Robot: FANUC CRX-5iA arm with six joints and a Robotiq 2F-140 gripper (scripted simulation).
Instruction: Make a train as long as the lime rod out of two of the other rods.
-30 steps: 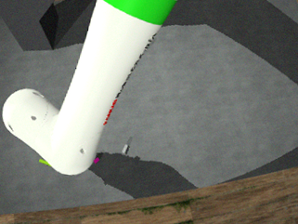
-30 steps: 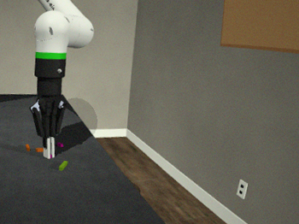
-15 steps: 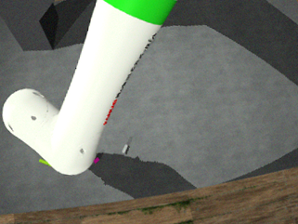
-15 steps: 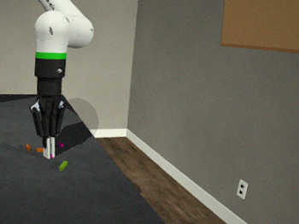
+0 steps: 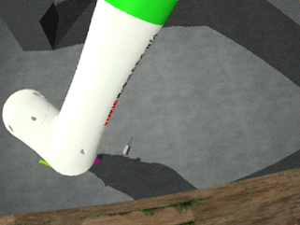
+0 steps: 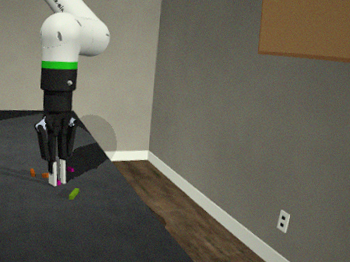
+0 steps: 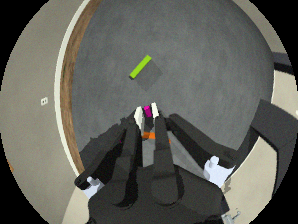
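My gripper (image 6: 57,181) (image 7: 147,111) stands upright with its fingertips down at the dark grey mat (image 6: 19,219). The fingers are a little apart, with a magenta rod (image 6: 60,183) (image 7: 145,111) (image 5: 97,161) lying between the tips on the mat. The fingers do not clamp it. An orange rod (image 7: 150,135) (image 6: 45,175) lies just behind the fingers. The lime rod (image 6: 74,193) (image 7: 140,67) (image 5: 45,163) lies flat a short way in front of the gripper. In the top view the arm hides the gripper.
A second orange rod (image 6: 32,171) and a second magenta rod (image 6: 70,170) lie near the gripper. The mat's curved edge meets the wooden floor (image 5: 221,214) close by.
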